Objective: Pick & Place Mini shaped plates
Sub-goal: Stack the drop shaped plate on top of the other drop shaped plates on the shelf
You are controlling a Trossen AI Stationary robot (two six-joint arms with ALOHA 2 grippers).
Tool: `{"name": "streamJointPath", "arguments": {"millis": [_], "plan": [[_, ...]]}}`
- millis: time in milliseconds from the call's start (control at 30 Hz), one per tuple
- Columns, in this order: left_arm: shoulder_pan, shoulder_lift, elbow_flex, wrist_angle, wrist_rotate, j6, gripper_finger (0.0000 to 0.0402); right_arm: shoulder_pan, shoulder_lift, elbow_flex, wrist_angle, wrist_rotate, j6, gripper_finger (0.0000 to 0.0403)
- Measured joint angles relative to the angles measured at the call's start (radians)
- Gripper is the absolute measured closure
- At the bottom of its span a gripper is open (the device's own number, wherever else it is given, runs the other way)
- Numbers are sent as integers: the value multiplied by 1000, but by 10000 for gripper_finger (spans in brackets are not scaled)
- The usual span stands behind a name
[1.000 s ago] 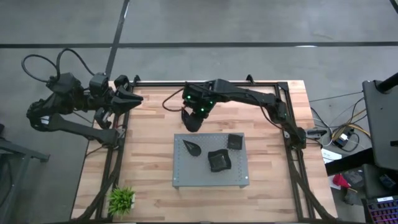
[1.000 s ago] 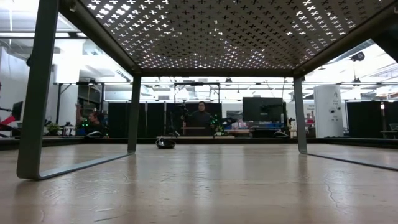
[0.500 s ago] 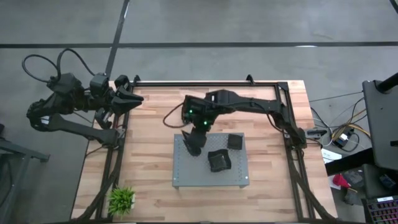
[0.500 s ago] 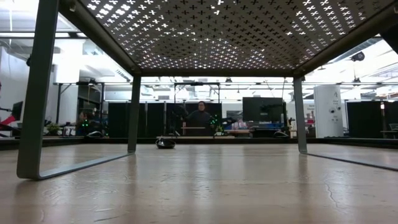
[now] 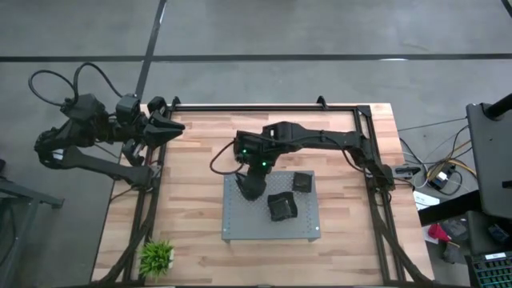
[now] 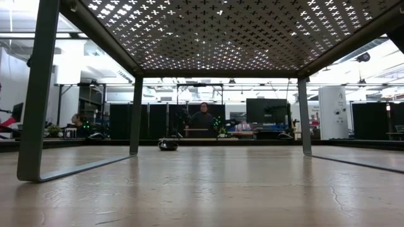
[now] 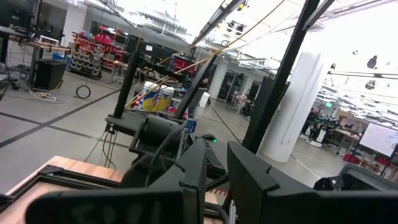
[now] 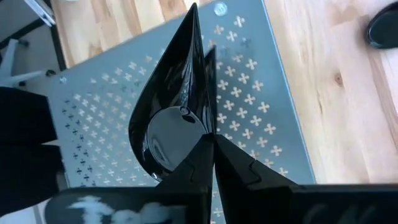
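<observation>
A black teardrop plate [image 8: 174,106] lies on the grey perforated board [image 5: 240,224], at its far left part. Its pointed tip [image 8: 210,56] shows just behind a second teardrop plate. My right gripper [image 5: 250,187] hangs over the first plate and is shut on the second, hiding the first in the high view. Two more black plates rest on the board: a small square one [image 5: 302,182] and a larger one [image 5: 282,207]. My left gripper [image 5: 170,126] waits at the table's far left corner, its fingers a little apart, holding nothing. My right gripper [image 8: 213,142] pinches the second teardrop plate's raised rim [image 8: 208,127] between its two fingers, on one side near the rounded end. The fingers come from above, pointing down. This plate is held above the board.
Another dark dish [image 8: 380,28] sits on the bare wood beyond the board's far edge, also visible as a small dark thing [image 6: 167,145] under the raised board [image 6: 221,38]. A small green plant [image 5: 157,256] stands at the near left corner. People sit in the room behind.
My right gripper has moved from the bare wood beyond the board's far edge toward the near edge, over the teardrop plate at the board's far left part. The other plates have stayed where they were.
</observation>
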Motion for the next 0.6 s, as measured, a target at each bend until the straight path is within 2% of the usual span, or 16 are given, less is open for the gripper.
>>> {"name": "streamJointPath", "arguments": {"millis": [600], "plan": [[0,0,0,0,0,1,344,16,1,-79,22,2,1,394]]}}
